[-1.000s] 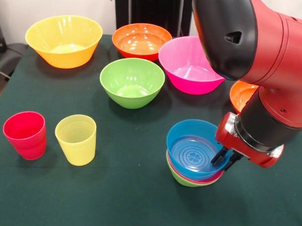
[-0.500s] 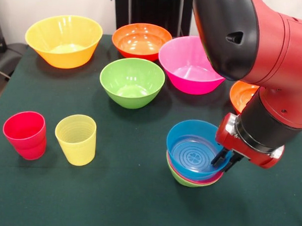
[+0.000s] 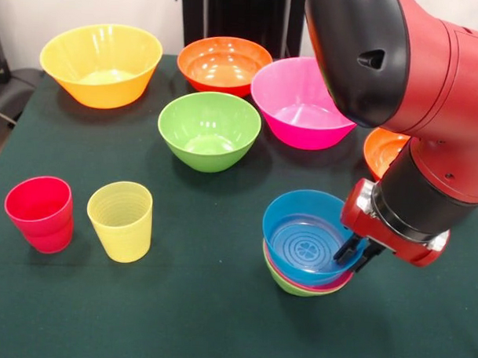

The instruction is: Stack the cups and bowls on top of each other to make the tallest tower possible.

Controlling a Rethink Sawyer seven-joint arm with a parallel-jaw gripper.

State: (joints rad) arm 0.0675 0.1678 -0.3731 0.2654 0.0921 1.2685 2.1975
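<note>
The tower stands at the front right. A blue bowl (image 3: 304,238) sits tilted on top, a red rim (image 3: 320,288) shows under it, and a small light-green bowl (image 3: 285,284) is lowest. My gripper (image 3: 356,254) is at the blue bowl's right rim, one finger inside and one outside, shut on it. The red cup (image 3: 40,213) and the yellow cup (image 3: 120,220) stand upright side by side at the front left, far from the gripper.
Loose bowls sit across the back: a large yellow-orange one (image 3: 102,64), an orange one (image 3: 223,64), a pink one (image 3: 300,102) and a green one (image 3: 209,131). Another orange bowl (image 3: 381,151) is partly hidden behind the arm.
Almost nothing differs. The blue bowl's left edge has crept very slightly leftward, and the gripper stays at the rim.
</note>
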